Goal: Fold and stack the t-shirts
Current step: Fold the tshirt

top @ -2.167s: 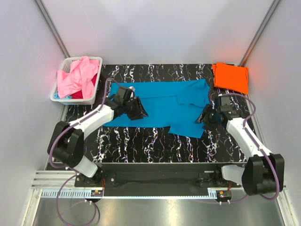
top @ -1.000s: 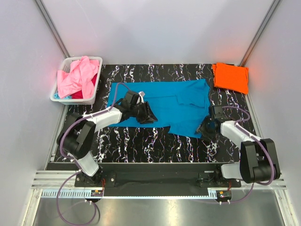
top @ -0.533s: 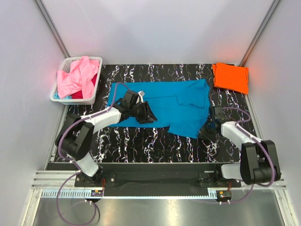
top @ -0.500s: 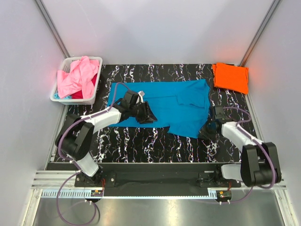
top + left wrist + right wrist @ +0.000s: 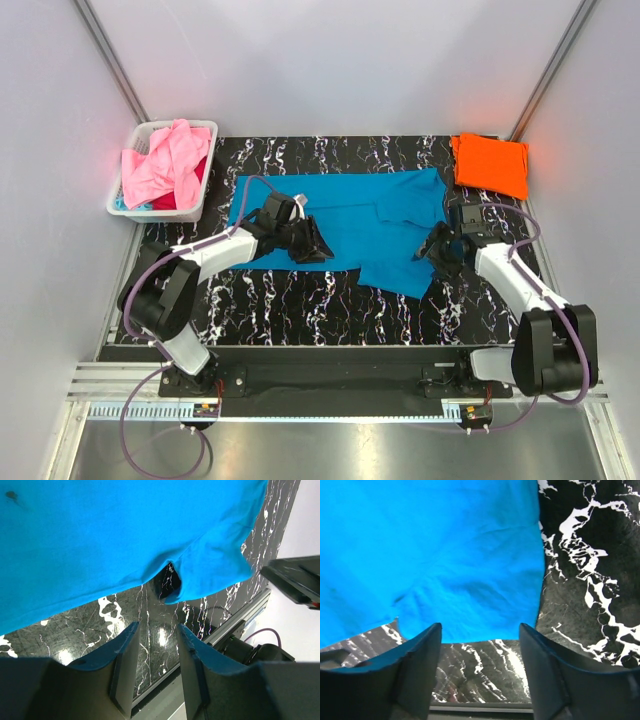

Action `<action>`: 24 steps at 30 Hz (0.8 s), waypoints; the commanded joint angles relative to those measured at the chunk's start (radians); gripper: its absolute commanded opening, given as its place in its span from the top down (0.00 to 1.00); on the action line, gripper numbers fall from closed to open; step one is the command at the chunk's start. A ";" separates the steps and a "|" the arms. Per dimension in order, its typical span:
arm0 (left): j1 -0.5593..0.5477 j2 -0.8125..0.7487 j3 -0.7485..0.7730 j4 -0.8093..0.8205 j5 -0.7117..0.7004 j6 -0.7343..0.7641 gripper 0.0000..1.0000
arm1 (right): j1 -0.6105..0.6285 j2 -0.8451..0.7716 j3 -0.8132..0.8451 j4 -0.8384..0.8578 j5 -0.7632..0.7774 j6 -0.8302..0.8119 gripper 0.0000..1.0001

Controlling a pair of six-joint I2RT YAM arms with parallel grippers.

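Lying flat mid-table, its long axis running 9 to 3 o'clock in the top view, the teal-blue t-shirt (image 5: 340,220) has its near edge at the left gripper (image 5: 312,243), the cloth toward 12 o'clock. Its near sleeve sits just at 9 o'clock of the right gripper (image 5: 437,252), so the right arm is nearer. Both sets of jaws stand parted and empty, the right wider. I count five shirts: this one, a folded orange t-shirt (image 5: 490,165) at 1 o'clock, and a pink t-shirt, red t-shirt and blue t-shirt in the white basket (image 5: 148,127).
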 commanded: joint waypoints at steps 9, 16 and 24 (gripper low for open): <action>-0.003 -0.024 0.010 0.003 0.013 0.022 0.60 | 0.000 -0.024 0.027 -0.002 0.038 -0.038 0.30; -0.003 0.000 0.018 0.006 0.025 0.019 0.61 | 0.000 -0.101 -0.076 -0.073 0.014 0.032 0.32; -0.003 -0.008 0.015 0.005 0.023 0.026 0.61 | 0.000 -0.087 -0.205 0.016 -0.040 0.091 0.32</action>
